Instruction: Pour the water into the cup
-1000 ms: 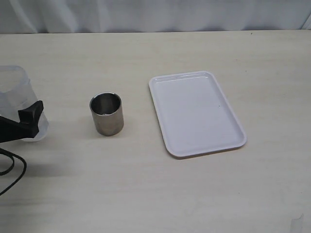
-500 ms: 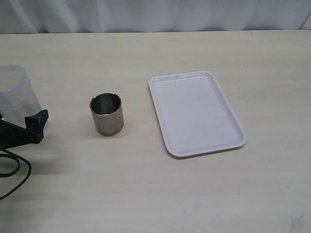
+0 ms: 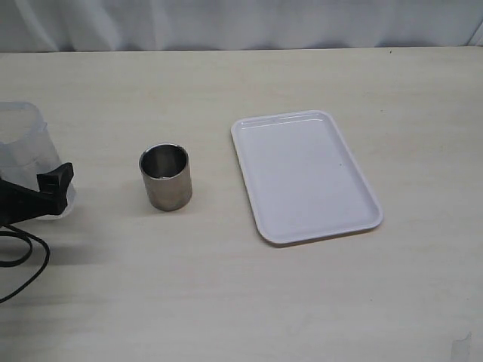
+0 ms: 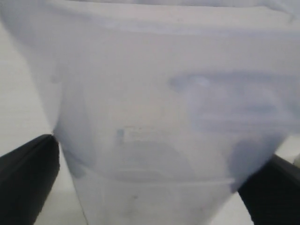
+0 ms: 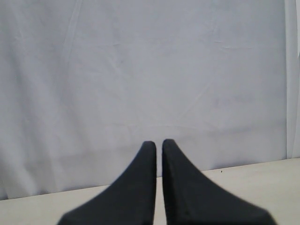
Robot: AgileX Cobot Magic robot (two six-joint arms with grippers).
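**Beaker is gripped, cup sits on its own mid-table**

The left gripper [image 4: 150,187] is clamped around the clear plastic beaker [image 3: 26,151] at the far left edge of the exterior view. In the left wrist view a black finger [image 4: 28,180] sits against each side of the beaker's wall, low down near its base. From outside I only get one finger poking out in front of the beaker; the other is hidden behind it. The beaker looks pretty much upright. I can't tell whether its base is on the table [image 3: 226,302] or just above it.

There's a faint line [image 4: 154,177] running across the lower part of the beaker in the left wrist view. It could be the surface of the water, but it's too blurry for me to call.

The steel cup [image 3: 165,177] stands upright on the table, between the beaker and a white rectangular tray [image 3: 362,200], clear of both. Its inside is dark, so I can't say if anything is in it.

The right gripper [image 5: 159,145] shows up only in its own wrist camera. Its two black fingers are pinched nearly together with a thin slit between them and nothing in it, pointing toward a pale curtain [image 5: 140,70] behind the table.

A black cable [image 3: 30,264] loops on the table below the left gripper.
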